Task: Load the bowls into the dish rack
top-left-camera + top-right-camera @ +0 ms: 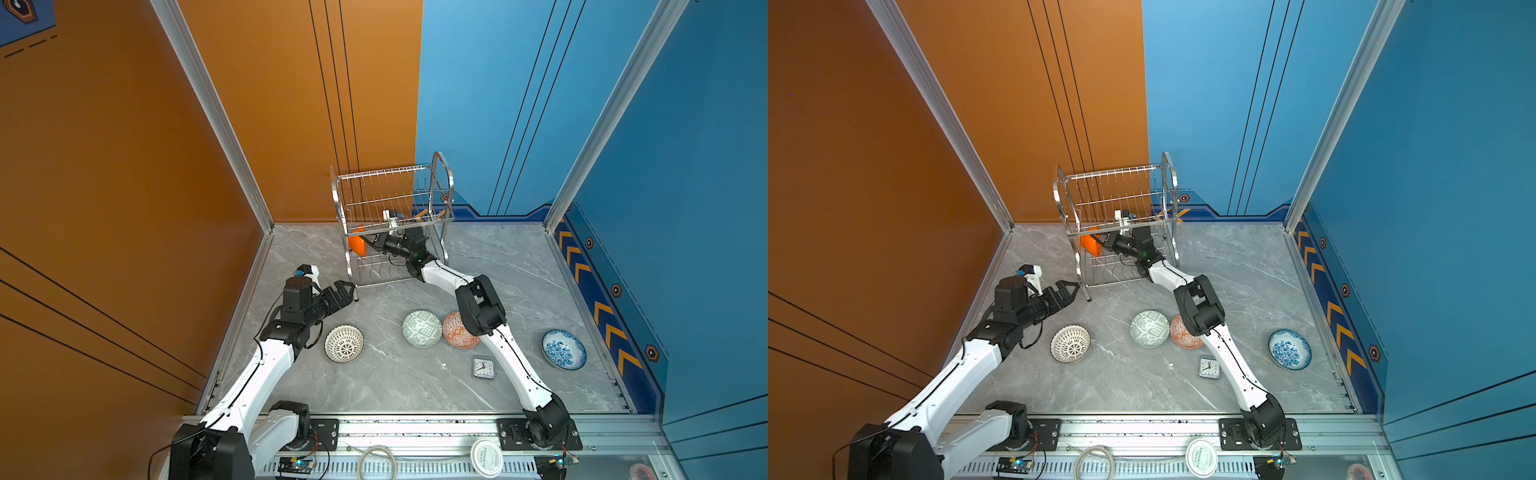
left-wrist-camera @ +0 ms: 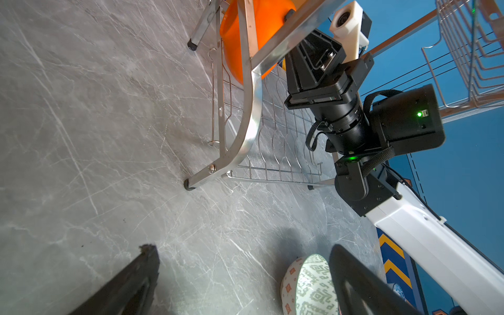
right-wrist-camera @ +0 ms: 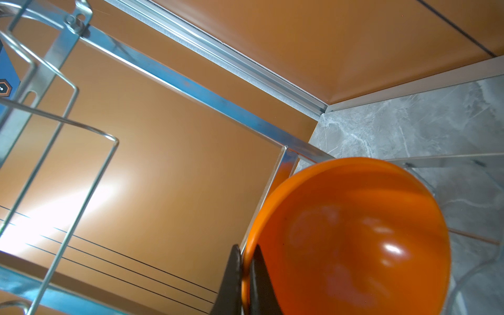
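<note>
The loading is only just getting under way: no bowl is sitting in the dish rack (image 2: 252,109) unaided yet. The right gripper (image 3: 246,246) is reaching in through the rack's front, with its jaws clamping the rim of the plain orange bowl (image 1: 356,245) from inside and outside. That bowl is hanging on edge under the rack's upper tier, at the rack's left end in both top views. I cannot tell whether it is touching the lower shelf's wires.

The left gripper (image 1: 351,291) is hovering just beside the rack's front left foot, with its jaws standing wide apart and gripping nothing.

Four bowls are waiting on the marble table (image 1: 395,386) in front of the rack:
- the white lattice bowl (image 1: 344,343)
- the green-patterned bowl (image 1: 422,328)
- the orange-red bowl (image 1: 457,332)
- the blue bowl (image 1: 564,349)

A small clock (image 1: 483,368) is lying among them and, as I judge it, is not going into the rack. So one bowl of five is in hand and four are remaining.
</note>
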`<state>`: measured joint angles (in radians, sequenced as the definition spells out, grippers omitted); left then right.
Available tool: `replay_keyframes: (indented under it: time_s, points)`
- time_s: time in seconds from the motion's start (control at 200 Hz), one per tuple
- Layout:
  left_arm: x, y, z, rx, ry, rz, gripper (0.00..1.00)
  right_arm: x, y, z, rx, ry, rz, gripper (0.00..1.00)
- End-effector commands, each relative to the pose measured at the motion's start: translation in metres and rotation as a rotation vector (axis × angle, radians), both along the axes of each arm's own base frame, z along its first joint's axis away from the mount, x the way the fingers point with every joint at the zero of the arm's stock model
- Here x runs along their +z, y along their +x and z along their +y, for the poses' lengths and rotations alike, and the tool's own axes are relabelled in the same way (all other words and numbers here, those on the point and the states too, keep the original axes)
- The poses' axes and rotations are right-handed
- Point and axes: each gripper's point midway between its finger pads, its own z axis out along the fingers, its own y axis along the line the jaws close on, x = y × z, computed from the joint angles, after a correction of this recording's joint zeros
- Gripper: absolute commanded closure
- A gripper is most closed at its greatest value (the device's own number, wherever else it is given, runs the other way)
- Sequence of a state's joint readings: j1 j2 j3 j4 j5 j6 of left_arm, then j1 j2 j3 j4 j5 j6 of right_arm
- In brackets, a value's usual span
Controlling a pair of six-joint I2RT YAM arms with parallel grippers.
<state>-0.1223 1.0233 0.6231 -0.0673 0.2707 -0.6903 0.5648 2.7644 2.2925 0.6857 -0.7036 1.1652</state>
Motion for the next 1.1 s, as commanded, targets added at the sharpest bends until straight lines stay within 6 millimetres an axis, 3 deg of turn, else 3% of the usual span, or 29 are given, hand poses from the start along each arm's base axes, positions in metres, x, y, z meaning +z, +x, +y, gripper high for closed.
replay_keyframes:
  time_s: [0.0,1.096]
  points:
    - [-0.003,-0.001,0.000,-0.005,-0.014,0.003,0.02,0.001,-0.002,0.006,0.010,-0.009,-0.030,1.00]
    - [-0.005,0.000,0.003,0.004,-0.014,0.008,0.02,-0.052,-0.003,-0.019,0.033,-0.168,0.027,1.00]
